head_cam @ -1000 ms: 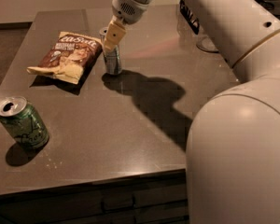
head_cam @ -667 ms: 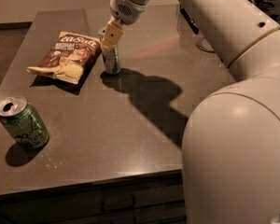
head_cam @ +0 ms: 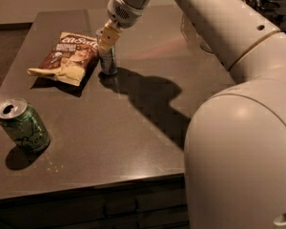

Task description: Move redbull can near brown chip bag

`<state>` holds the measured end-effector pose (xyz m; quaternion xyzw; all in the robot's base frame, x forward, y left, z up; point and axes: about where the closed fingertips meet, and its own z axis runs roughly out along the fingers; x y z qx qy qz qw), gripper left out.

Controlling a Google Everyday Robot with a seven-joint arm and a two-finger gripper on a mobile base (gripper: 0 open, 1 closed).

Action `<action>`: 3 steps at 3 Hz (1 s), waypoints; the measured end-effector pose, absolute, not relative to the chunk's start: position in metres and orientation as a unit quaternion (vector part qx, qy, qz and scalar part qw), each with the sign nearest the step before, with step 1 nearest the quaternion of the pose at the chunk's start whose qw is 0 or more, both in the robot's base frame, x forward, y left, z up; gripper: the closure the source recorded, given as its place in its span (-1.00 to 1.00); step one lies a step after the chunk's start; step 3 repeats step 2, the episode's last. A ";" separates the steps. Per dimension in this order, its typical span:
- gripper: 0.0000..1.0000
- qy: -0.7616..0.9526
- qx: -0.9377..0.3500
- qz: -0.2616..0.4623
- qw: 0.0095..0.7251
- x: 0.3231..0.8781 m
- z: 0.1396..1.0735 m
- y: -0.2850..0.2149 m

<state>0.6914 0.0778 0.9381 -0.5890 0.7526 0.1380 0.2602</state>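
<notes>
"Camera view had the redbull can [head_cam: 108, 61] standing upright on the dark table [head_cam: 133, 137], just beside the right edge of the brown chip bag [head_cam: 69, 57], perhaps touching it," the first observer said. "By that, the can looked to be about where the task wanted it."

"And the gripper [head_cam: 106, 42]?" the second asked.

"It was down at the can's top, on the side away from the bag, at the end of the pale arm [head_cam: 205, 18] that reached in from the right. Whether it was clamped on the can or loose around it could not be told."

"How would the can handle?"

"As stiff, thin metal, smooth and probably slippery. It was slim and tall, so a nudge near the top would likely tip it. Nothing showed whether it was full or empty, so its weight was anyone's guess. The safest hold, by the first observer's judgement, was across the body a little above the middle, jaws square to the sides and not squeezing hard enough to dent it."

"The bag?"

"It lay flat, soft, crinkled and light. A bump from the can would probably shove it aside rather than stop the can."

"Anything else on the table?"

"A green can [head_cam: 25, 125] stood near the front left corner, well apart from both."
</notes>
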 end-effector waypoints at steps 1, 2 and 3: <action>-0.98 0.752 -0.590 0.139 0.258 0.692 0.935 0.080; -1.00 0.752 -0.590 0.139 0.257 0.692 0.934 0.081; -1.00 0.752 -0.590 0.139 0.257 0.692 0.934 0.081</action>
